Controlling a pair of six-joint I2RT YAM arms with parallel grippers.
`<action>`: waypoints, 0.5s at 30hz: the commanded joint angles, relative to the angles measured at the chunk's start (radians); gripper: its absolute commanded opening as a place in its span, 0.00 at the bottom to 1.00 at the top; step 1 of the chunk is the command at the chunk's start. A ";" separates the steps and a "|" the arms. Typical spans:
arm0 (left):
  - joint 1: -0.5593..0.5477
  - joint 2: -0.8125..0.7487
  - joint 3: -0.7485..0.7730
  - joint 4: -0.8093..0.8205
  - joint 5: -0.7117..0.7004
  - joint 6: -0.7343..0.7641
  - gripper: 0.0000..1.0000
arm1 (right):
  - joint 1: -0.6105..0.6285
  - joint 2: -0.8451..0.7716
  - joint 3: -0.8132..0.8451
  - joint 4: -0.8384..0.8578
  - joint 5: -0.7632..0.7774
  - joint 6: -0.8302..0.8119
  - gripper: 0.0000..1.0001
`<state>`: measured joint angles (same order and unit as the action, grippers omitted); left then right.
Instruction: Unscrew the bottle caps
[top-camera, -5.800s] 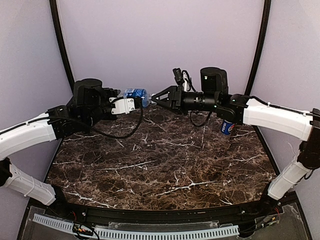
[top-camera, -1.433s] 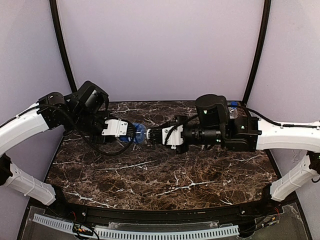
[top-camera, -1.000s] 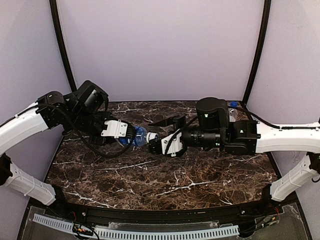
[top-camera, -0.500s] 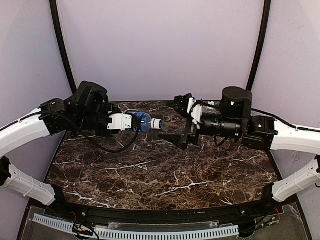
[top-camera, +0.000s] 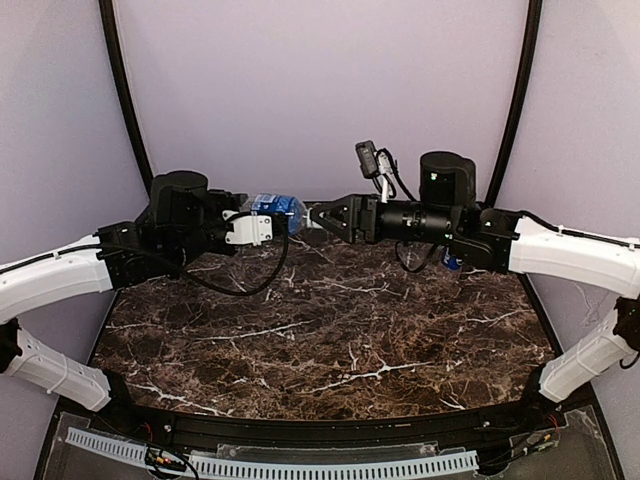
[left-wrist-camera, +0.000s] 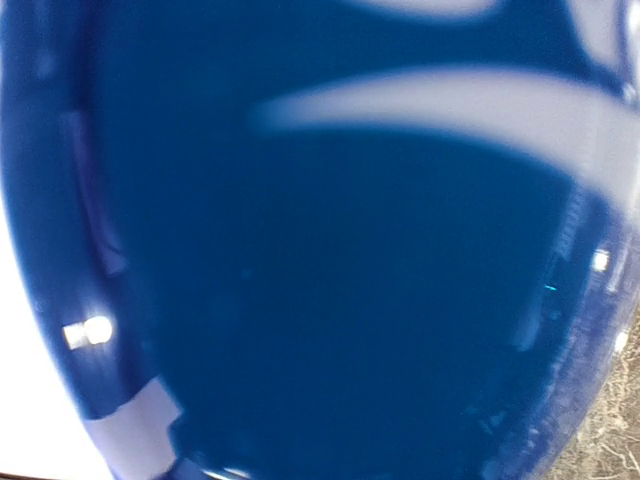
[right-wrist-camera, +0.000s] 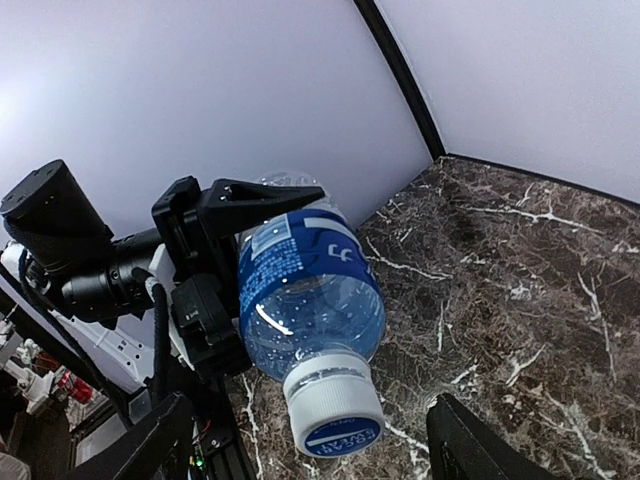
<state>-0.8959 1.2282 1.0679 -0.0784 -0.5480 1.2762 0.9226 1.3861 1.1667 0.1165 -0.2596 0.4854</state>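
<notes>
My left gripper (top-camera: 268, 215) is shut on the blue-label bottle (top-camera: 280, 207) and holds it level, well above the table. The label (left-wrist-camera: 320, 250) fills the left wrist view and hides the fingers. In the right wrist view the bottle (right-wrist-camera: 305, 285) points its white cap (right-wrist-camera: 333, 408), which has a blue top, at the camera. The cap sits on the neck. My right gripper (top-camera: 318, 217) is open, one finger (right-wrist-camera: 150, 450) on each side of the cap and not touching it. A bit of the Pepsi-label bottle (top-camera: 449, 262) shows behind the right arm. The unlabelled bottle is hidden.
The dark marble table (top-camera: 330, 330) lies below both arms. Purple walls and black corner posts (top-camera: 515, 100) close in the back and sides. The right arm's cable and wrist camera (top-camera: 370, 160) stick up above its gripper.
The right gripper, shut on the cap a second ago, opened and drew back. Both arms then rose, and the open right gripper came back around the cap.
</notes>
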 joint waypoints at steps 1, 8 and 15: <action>-0.004 -0.017 -0.017 0.075 -0.030 0.039 0.02 | 0.002 0.030 0.030 0.014 -0.048 0.124 0.77; -0.003 -0.016 -0.017 0.074 -0.027 0.043 0.02 | 0.002 0.050 0.036 0.035 -0.063 0.119 0.52; -0.005 -0.022 -0.018 0.074 -0.015 0.042 0.02 | -0.004 0.057 0.035 0.052 -0.053 0.118 0.42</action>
<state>-0.8963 1.2282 1.0630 -0.0265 -0.5621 1.3144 0.9222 1.4330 1.1732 0.1226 -0.3138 0.6006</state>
